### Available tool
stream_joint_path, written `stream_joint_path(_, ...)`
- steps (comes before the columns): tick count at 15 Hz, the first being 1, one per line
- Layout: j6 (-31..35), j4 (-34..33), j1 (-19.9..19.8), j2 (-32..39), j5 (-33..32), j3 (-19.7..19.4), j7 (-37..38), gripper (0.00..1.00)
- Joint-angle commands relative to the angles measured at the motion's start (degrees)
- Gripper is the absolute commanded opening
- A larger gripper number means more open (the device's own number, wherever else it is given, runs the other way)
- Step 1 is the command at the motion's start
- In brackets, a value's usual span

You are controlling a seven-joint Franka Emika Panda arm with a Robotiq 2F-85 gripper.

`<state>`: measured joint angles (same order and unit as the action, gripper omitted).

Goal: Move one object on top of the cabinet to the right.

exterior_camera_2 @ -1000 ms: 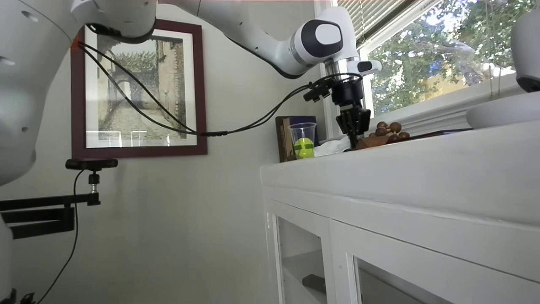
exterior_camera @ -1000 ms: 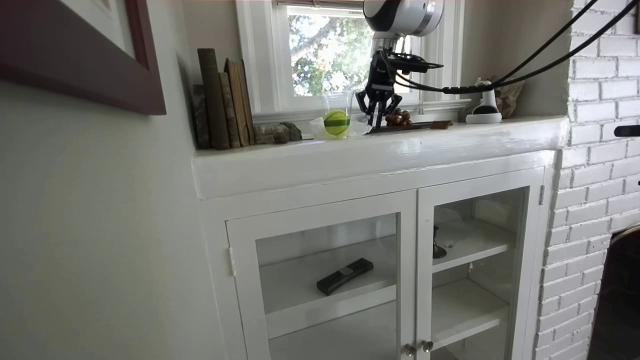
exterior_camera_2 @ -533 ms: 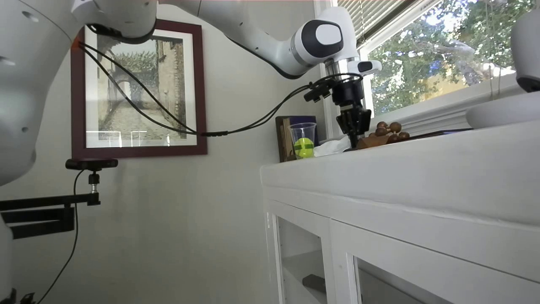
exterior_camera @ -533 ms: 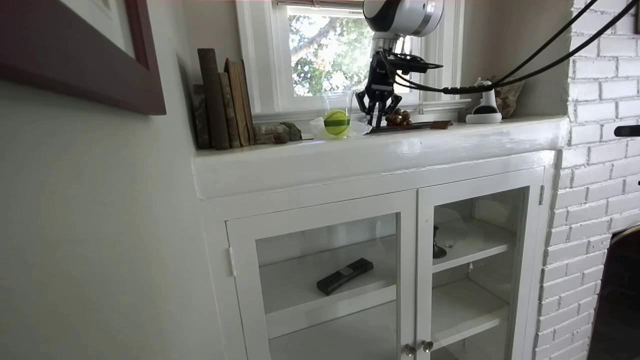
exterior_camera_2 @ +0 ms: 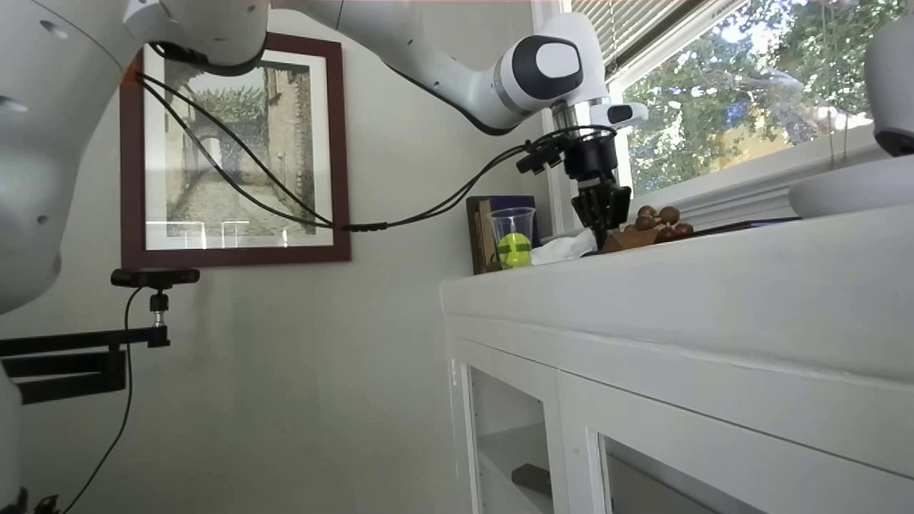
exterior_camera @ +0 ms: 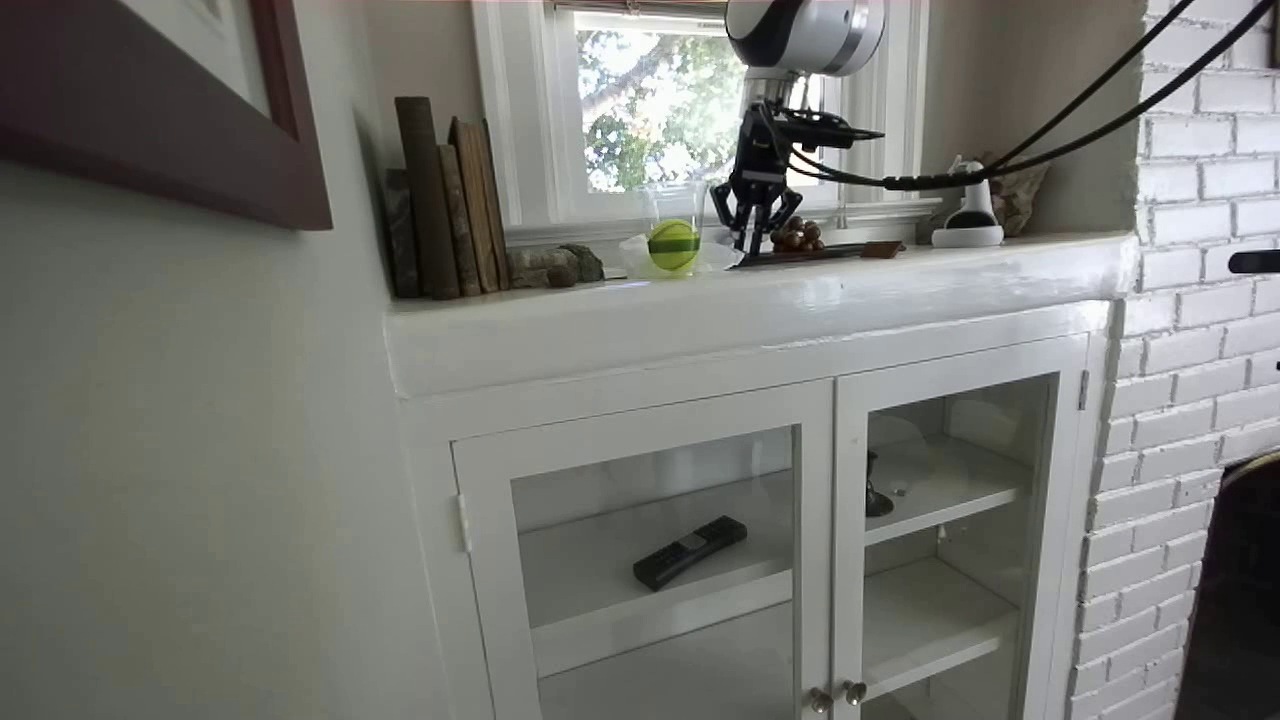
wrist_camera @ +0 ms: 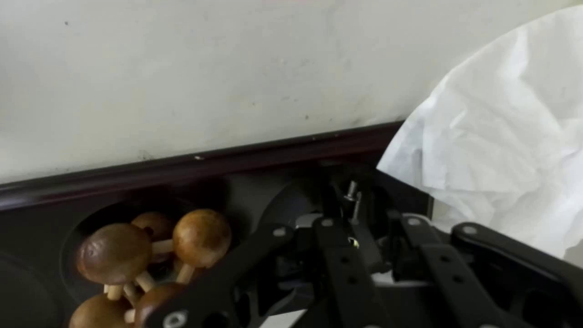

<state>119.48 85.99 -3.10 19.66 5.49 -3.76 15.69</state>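
Note:
The white cabinet [exterior_camera: 620, 330] has two glass doors; its top ledge [exterior_camera_2: 643, 285] also shows in an exterior view. On the ledge lies a long dark tray [wrist_camera: 246, 187] with round wells. A cluster of brown wooden balls on pegs [wrist_camera: 200, 237] sits in one well; it shows in both exterior views [exterior_camera: 797, 238] [exterior_camera_2: 660, 220]. My gripper [wrist_camera: 363, 207] points down over the tray's end beside the balls. Its fingers [exterior_camera: 751, 242] are nearly together, around a small dark object with metal pins [wrist_camera: 364, 241]. The object's outline is dim and partly hidden by the fingers.
Crumpled white paper [wrist_camera: 496, 146] overlaps the tray's end. A clear cup with a green ball [exterior_camera: 674, 243] stands beside it, then rocks [exterior_camera: 555, 267] and books [exterior_camera: 440, 215]. A white device [exterior_camera: 968, 225] stands farther along the ledge. The window [exterior_camera_2: 750, 107] is close behind the gripper.
My gripper has shifted very slightly, a few pixels to the right in an exterior view. The finger spacing looks the same. The objects on the ledge have not visibly moved.

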Motion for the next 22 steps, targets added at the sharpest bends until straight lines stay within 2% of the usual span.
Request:
stream_joint_path(1, 0.1, -2.1, 0.0, 1.6, 0.4, -0.2, 0.7, 0.25)
stream_joint_path(2, 0.1, -2.1, 0.0, 1.6, 0.5, -0.1, 0.7, 0.25)
stream_joint_path(3, 0.1, -2.2, 0.1, 1.6, 0.4, -0.2, 0.7, 0.19)
stream_joint_path(4, 0.3, -2.1, 0.1, 1.6, 0.3, -0.2, 0.8, 0.04)
stream_joint_path(7, 0.2, -2.3, 0.1, 1.7, 0.4, -0.2, 0.8, 0.00)
stream_joint_path(22, -3.6, -2.2, 0.2, -0.9, 0.8, -0.1, 2.4, 0.02)
